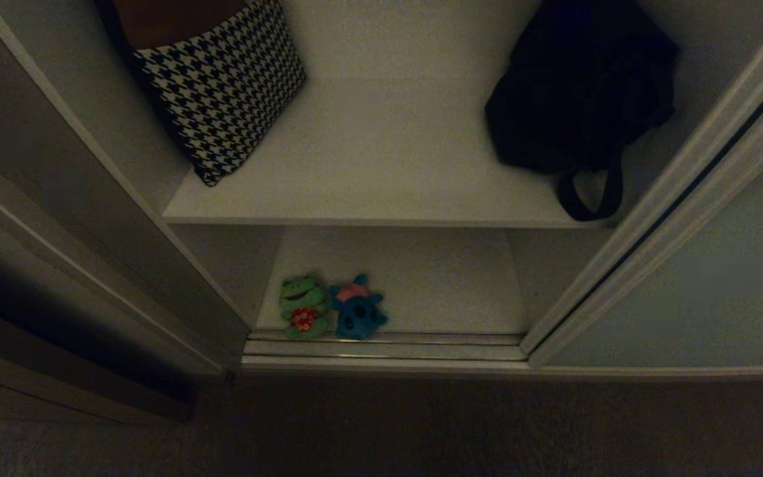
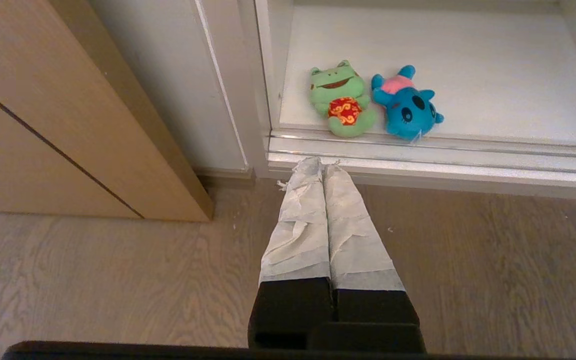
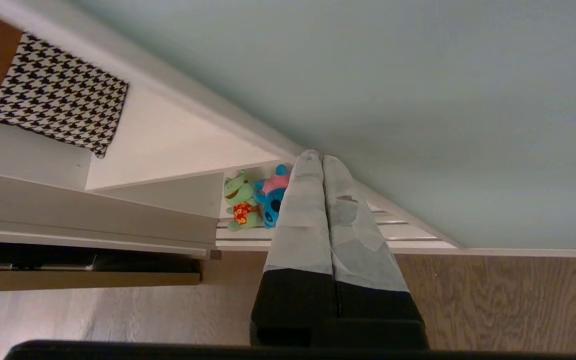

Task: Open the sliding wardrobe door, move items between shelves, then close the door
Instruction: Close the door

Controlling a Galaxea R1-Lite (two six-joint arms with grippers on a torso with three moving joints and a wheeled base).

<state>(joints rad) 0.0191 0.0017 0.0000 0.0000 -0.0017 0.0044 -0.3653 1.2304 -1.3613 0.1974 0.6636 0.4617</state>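
Head view shows the door (image 1: 706, 291) slid right, leaving the wardrobe open. Frog (image 1: 303, 306) and blue toy (image 1: 357, 315) lie touching at the front left of the bottom shelf (image 1: 448, 285), against the track (image 1: 388, 348). A cushion (image 1: 222, 86) and bag (image 1: 580, 93) sit on the upper shelf (image 1: 381, 159).

Risk, as a judgement: a clenched claw reaching in could nudge the toys onto the track, or clip the upper shelf's edge.

Right gripper (image 3: 315, 156), clenched and empty, points along the door's frame above the toys. Left gripper (image 2: 322, 163), clenched and empty, is held back from the wardrobe, pointing toward the track.
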